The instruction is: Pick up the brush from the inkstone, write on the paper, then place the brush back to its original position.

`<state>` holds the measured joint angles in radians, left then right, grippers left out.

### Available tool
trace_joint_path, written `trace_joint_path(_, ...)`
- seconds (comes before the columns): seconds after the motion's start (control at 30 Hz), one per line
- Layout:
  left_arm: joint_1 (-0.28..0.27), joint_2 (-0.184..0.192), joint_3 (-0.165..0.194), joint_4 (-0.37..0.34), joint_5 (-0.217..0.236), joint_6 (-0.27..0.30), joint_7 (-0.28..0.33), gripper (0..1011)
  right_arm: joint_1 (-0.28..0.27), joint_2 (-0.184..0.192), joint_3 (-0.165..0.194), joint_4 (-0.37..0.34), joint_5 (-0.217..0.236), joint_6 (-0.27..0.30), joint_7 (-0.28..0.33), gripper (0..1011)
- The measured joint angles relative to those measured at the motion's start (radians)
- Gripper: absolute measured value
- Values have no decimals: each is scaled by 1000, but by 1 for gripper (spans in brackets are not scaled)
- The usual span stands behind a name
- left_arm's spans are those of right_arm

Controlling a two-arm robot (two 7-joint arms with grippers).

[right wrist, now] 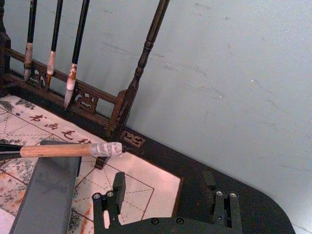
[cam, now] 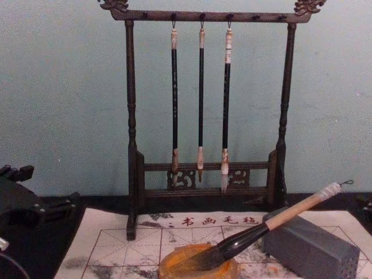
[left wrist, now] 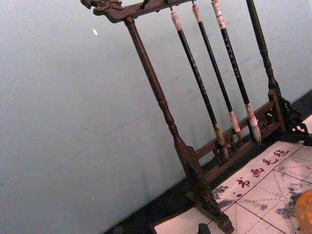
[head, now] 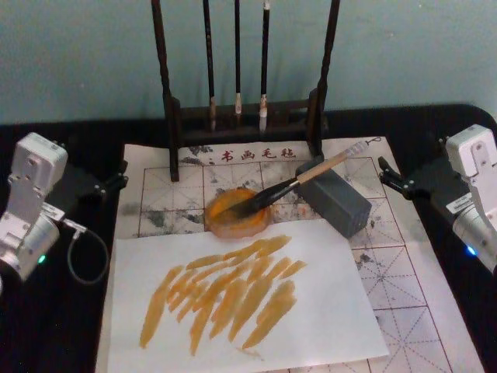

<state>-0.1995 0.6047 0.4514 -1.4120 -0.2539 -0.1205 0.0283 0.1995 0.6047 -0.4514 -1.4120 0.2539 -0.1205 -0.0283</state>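
Head view: the brush (head: 299, 183) is seen lying slantwise, its dark bristle tip set in the orange-rimmed inkstone (head: 221, 226) and its pale tan handle propped on the grey block (head: 342, 203). A glossy black section joins bristles to handle, and the far end is wrapped in whitish tape with a small string loop. The paper (head: 163, 194) (red grid, a row of red characters, grey smudges) is spread beneath, and a white sheet (head: 326, 311) streaked with orange-yellow strokes is laid over it in front of the inkstone. The left gripper (head: 122, 174) is held at the paper's left edge and the right gripper (head: 384, 171) at its right edge, both well apart from the brush.

Left wrist view: the dark rack (left wrist: 161, 102) with three thin brushes (left wrist: 214, 83) is shown, and a corner of the paper.

Right wrist view: the taped handle end is seen lying across the block, the right gripper's jaws spread and empty.

Chest view: the brush is shown inclined, tip down in the inkstone, loop end raised past the block. At the left edge the left gripper's fingers are seen parted, nothing between them.
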Motion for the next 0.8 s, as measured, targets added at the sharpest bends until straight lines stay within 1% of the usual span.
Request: trace_joint_path(0.8,0,0,0,0,0,0,0,1001,0,0,0,0,0,0,0,1003)
